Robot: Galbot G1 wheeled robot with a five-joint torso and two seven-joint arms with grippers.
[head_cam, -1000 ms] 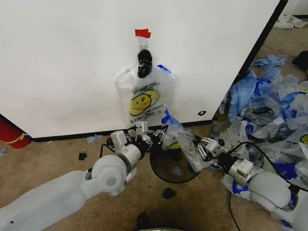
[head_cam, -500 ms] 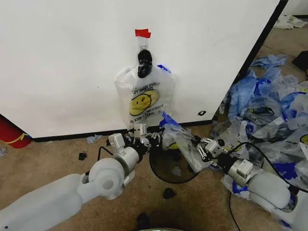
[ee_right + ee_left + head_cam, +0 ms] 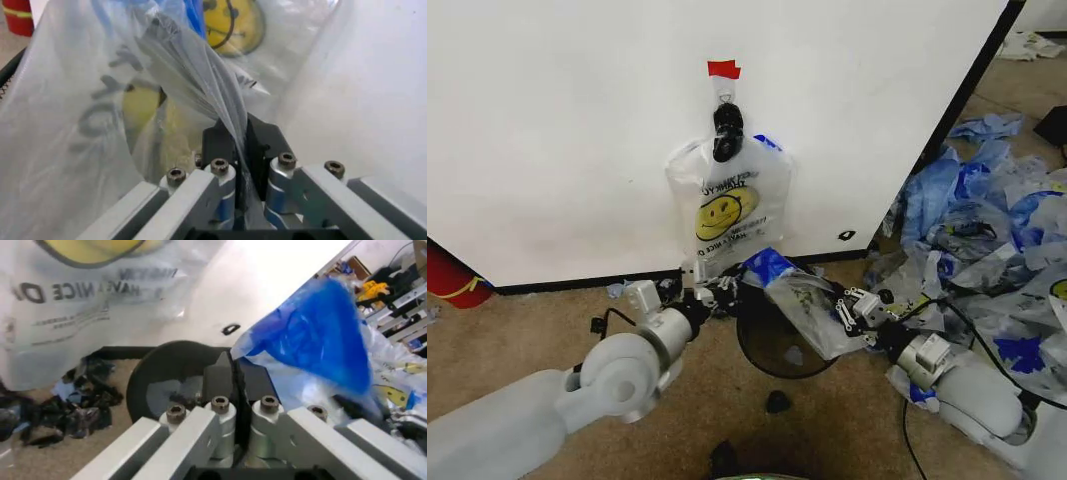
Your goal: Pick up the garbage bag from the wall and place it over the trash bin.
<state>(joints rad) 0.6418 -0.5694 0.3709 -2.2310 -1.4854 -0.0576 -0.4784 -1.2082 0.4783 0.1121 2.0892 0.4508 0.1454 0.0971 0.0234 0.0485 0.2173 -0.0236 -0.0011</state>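
- Head view, left side first: left arm has pulled back toward the left compared with a second ago; left gripper (image 3: 699, 297) now sits at the left rim of the small round black trash bin (image 3: 779, 345), near the wall base.
- Left wrist view: its fingers (image 3: 223, 382) are pressed together, a thin fold of film between them; the blue edge of the bag (image 3: 313, 335) billows just beside, so it looks clamped on the bag's rim.
- Centre: thin see-through whitish garbage bag with blue handles (image 3: 799, 298) is now stretched between both grippers, across the far part of the bin mouth; a second ago it hung bunched nearer the right gripper.
- A second smiley-face bag (image 3: 727, 205) hangs from the black clip on the white wall (image 3: 547, 130), unmoved.
- Right: right gripper (image 3: 855, 308) at the bin's right rim, roughly where it was; right wrist view shows its fingers (image 3: 220, 145) nipped on a gathered pleat of the clear film.
- Reading: the widening gap between the grippers is opening the bag's mouth. Bag is off the wall but not yet down over the rim.
- Far right: heap of blue-and-clear bags (image 3: 997, 210) on the carpet, untouched.
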